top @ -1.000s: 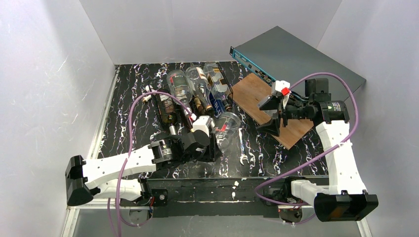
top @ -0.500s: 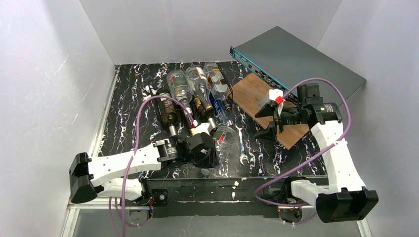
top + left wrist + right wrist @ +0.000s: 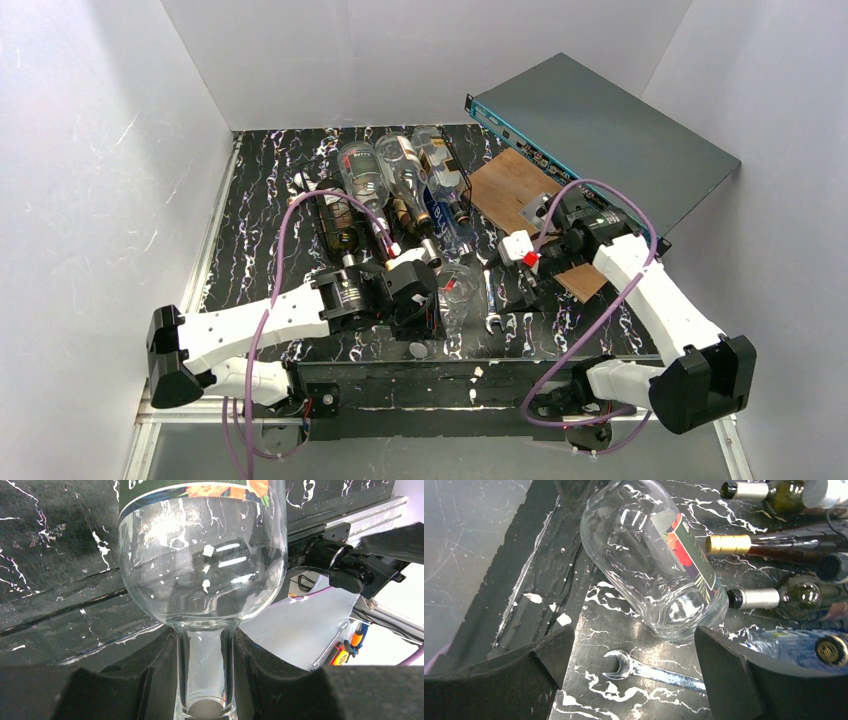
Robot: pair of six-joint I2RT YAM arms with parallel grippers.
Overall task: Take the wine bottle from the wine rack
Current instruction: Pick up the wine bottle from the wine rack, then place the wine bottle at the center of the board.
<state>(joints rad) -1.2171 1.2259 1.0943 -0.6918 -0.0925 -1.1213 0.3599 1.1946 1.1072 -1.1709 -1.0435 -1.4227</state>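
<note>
Tabletop [image 3: 258, 225]: black with white marbling.

Left pincer [image 3: 207, 692] sits near the front edge, left of centre. It is clenched on the neck of the wine bottle [image 3: 200, 575]; both black fingers [image 3: 150, 685] press the clear glass just below the shoulder.

The wine bottle is clear glass, with a dark green label bearing an orange pattern. It is off the wine rack [image 3: 322, 218], lying tilted over the near part of the tabletop, to the near side of the rack's right half, with its base pointing to the right. Cannot tell whether the base touches the tabletop.

Several other bottles [image 3: 400, 180] lie side by side in the rack's cradles, necks toward the near side.

A wrench [image 3: 644, 671] lies flat just right of the bottle's base.

Right pincer [image 3: 512, 280] hangs low just right of the wrench, released, jaws spread wide, grasping nothing.

A wooden board [image 3: 515, 190] lies far right of it, with a flat grey box [image 3: 610, 125] beyond.
</note>
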